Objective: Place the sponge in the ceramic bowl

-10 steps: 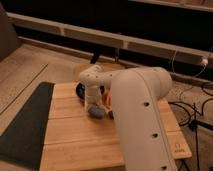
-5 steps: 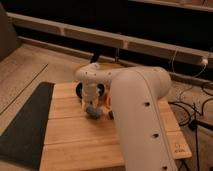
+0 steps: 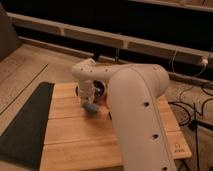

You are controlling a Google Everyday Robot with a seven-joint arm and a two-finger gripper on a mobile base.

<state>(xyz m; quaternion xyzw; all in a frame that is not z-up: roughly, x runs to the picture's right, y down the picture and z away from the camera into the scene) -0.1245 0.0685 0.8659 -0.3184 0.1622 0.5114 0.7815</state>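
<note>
End effector [image 3: 87, 99] low over wooden worktop [image 3: 65, 137], fingers pinched on sponge [image 3: 91, 107]. Dark mat [image 3: 25, 125] lies far left. Sponge sits just front-left of ceramic bowl [image 3: 99, 91], outside it. Bowl half hidden behind white arm [image 3: 137, 110].

I've got the gripper [image 3: 89, 101] low over the wooden table [image 3: 75, 137], dark mat [image 3: 22, 127] beside its left edge, cables [image 3: 192, 107] off right, long ledge [image 3: 125, 40] behind.

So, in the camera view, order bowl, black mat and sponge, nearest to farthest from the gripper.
The gripper is over the table's back half.
1. Sponge, directly under it.
2. Bowl, just behind it.
3. Black mat, far left.
</note>
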